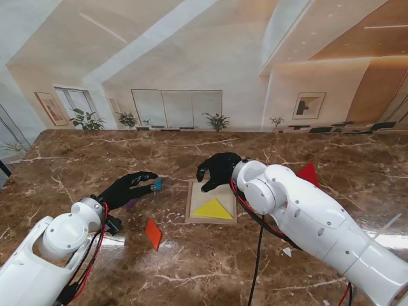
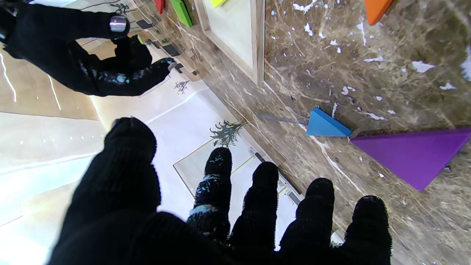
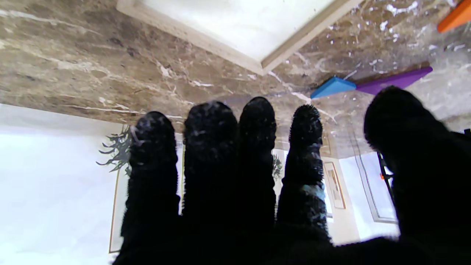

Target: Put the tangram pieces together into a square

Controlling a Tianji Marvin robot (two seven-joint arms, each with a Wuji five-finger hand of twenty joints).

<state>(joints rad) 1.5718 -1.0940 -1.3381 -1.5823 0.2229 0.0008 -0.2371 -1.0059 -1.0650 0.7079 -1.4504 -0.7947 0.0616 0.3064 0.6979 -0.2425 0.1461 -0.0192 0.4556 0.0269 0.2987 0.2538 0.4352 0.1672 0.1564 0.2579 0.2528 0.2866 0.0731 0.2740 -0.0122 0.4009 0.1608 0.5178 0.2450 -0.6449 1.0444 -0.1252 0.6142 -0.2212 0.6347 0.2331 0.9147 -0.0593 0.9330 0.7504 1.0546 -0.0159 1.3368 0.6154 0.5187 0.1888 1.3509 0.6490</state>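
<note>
**Both gloved hands hover empty over the marble, one piece in the tray**

From my stand camera I see a glossy brown marble table [image 1: 76,166] veined in white. A shallow square wooden tray [image 1: 190,203] with a pale floor sits near the middle, and a flat yellow triangle [image 1: 213,209] lies inside it, toward the side nearer to me.

My right hand [image 1: 218,170], in a black knit glove, hangs over the tray's far edge with fingers spread, holding nothing. My left hand [image 1: 129,188], also gloved, reaches out with fingers apart, empty too; its tips are just beside a small blue triangle [image 2: 325,124]. A larger matte purple triangle [image 2: 415,154] lies next to the blue one, corners nearly meeting.

An orange piece [image 1: 153,233] lies nearer to me, left of the tray. A red triangle [image 1: 308,173] shows past my right arm.
</note>
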